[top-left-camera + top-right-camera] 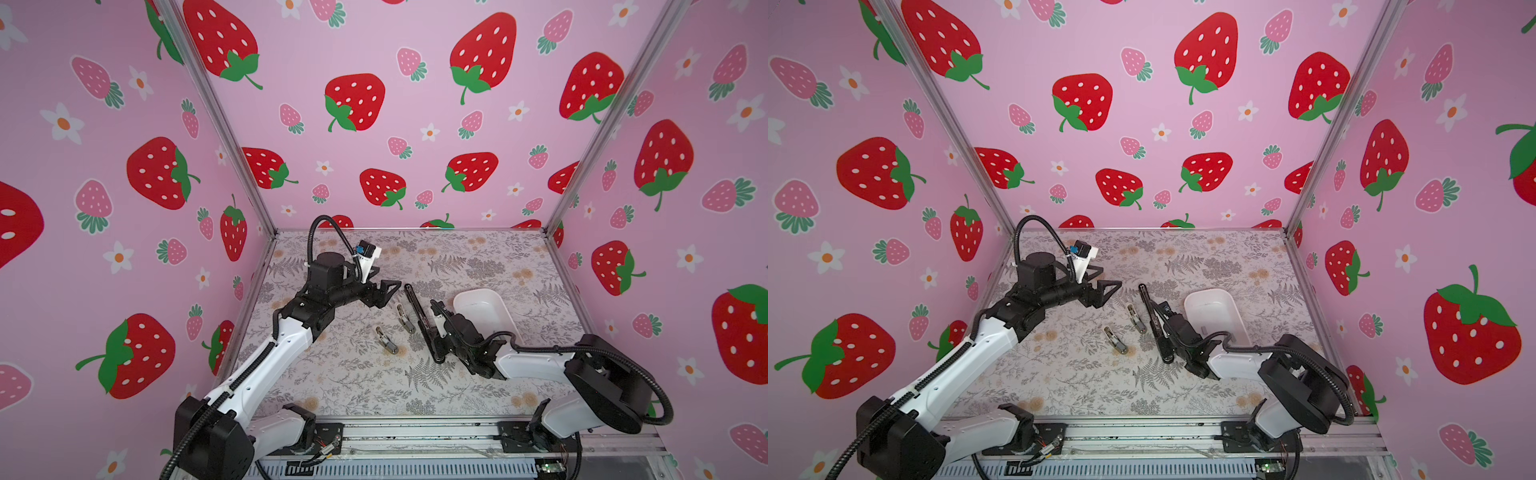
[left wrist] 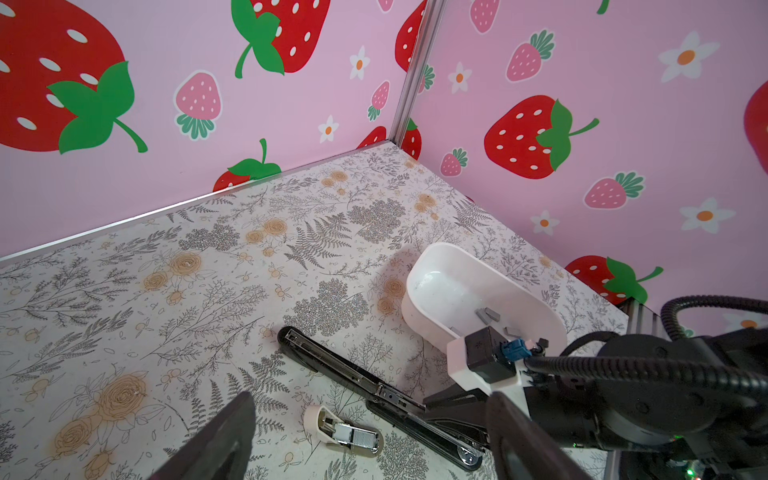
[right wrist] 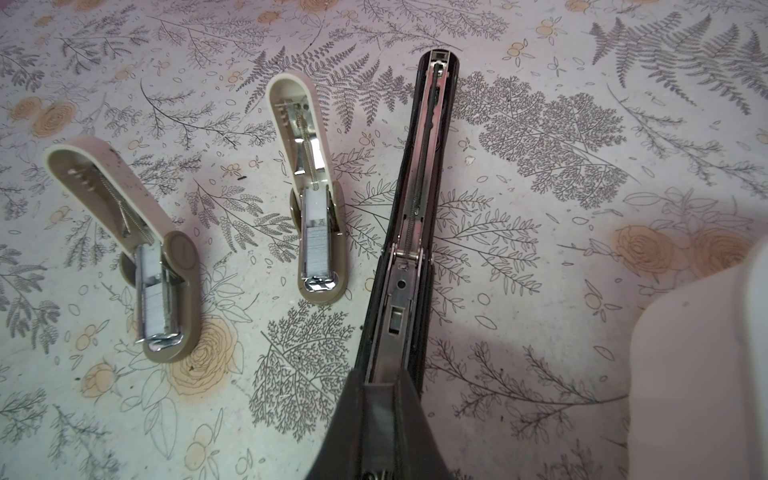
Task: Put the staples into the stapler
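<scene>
My right pincer [image 3: 376, 388] clamps the stapler [image 3: 428, 145]; steady it. My left pincer [image 1: 388, 295] gapes empty: fetch staples [image 2: 486, 314] from tray [image 2: 436, 249] beside right pincer.

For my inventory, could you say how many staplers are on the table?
3: a long black stapler mid-table; a beige stapler left of it; a second beige stapler further left.

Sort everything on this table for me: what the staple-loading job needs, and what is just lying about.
For the job:
- black stapler, open, its end held in the right gripper
- staples in the white tray
- left gripper, open and empty

Lying about:
- small beige stapler beside the black one, open, staples in it
- second small beige stapler, likewise
</scene>
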Controlling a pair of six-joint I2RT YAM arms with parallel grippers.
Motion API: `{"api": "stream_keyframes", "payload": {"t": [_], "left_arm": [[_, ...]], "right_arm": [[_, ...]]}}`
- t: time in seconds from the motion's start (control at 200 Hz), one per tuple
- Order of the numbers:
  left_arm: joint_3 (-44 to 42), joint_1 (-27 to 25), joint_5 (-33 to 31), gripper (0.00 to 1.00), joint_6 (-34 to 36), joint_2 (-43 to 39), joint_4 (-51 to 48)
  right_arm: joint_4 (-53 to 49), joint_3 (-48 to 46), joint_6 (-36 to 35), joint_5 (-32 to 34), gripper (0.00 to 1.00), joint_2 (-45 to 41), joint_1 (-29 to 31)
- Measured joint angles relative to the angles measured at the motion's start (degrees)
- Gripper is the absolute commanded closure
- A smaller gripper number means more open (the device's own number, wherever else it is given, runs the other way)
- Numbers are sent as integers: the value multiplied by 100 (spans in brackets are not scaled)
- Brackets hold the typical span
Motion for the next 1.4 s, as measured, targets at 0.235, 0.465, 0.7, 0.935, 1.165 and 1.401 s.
{"api": "stream_keyframes", "payload": {"t": [0.235, 0.465, 0.7, 0.935, 1.165, 1.401], "left_arm": [[0, 0, 0, 12, 0, 0, 0], [0, 0, 0, 12, 0, 0, 0], [0, 0, 0, 12, 0, 0, 0], [0, 0, -2, 12, 0, 0, 0], [0, 0, -2, 12, 0, 0, -2], [0, 0, 0, 12, 0, 0, 0]], "right_arm": [[0, 0, 0, 0, 90, 0, 2], [-15, 0, 31, 44, 90, -37, 26], [-22, 0, 87, 70, 90, -260, 92], [-35, 0, 105, 111, 90, -229, 114], [-37, 0, 107, 131, 90, -98, 114], [-33, 0, 107, 136, 90, -57, 116]]}}
